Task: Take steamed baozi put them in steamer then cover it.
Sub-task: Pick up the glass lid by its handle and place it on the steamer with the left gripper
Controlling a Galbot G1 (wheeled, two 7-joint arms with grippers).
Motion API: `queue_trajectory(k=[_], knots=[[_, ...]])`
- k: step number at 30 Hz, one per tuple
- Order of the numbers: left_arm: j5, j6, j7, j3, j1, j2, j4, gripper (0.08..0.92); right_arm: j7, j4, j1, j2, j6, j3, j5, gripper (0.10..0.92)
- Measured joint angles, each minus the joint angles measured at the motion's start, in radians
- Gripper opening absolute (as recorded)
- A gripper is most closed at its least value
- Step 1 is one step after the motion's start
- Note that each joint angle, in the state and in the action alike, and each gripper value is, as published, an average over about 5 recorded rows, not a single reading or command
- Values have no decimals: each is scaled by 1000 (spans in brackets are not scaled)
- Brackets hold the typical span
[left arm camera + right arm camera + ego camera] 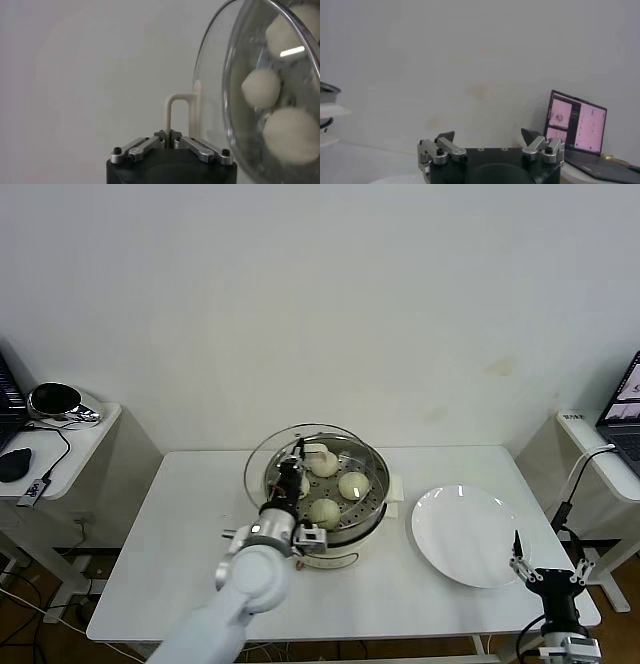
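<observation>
The steamer (381, 496), a steel pot on a cream base, stands mid-table. Four baozi lie on its tray: one at the back (322, 462), one to the right (353, 484), one at the front (323, 510), one at the left, partly hidden by my left gripper. The clear glass cover (262, 456) is tilted over the pot's left side. My left gripper (297, 468) is shut on the cover's cream handle (172, 111). In the left wrist view the left gripper (170, 134) pinches that handle, and a baozi (260, 88) shows through the cover's glass (215, 75). My right gripper (547, 569) hangs open by the table's front right corner, empty.
A flat white plate (468, 536) lies right of the steamer, between it and the right gripper (490, 137). Side tables flank the main table: the left one carries a mouse (14, 465) and a cable, the right one a laptop (577, 127).
</observation>
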Motion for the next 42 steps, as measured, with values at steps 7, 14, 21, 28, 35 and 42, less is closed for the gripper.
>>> queue_trajectory(k=[7,14,21,28,35,42], knots=[[50,-11,-5,21,-12,-60,58,131,0,-5,-2,-4,5,-2,-1,823],[78,-29,-21,22,-17,-97,116,131,-1,-11,-3,-7,9,-4,-3,823],[97,-45,-37,11,-27,-121,167,131,-2,-14,-6,-9,12,-7,-4,823],[108,-55,-50,-4,-25,-130,205,131,-4,-19,-9,-13,16,-7,-4,823],[110,-59,-55,-8,-19,-140,218,131,-5,-22,-9,-14,17,-11,-6,823],[97,-60,-51,-16,-10,-141,207,131,-5,-25,-8,-14,18,-13,-8,823]])
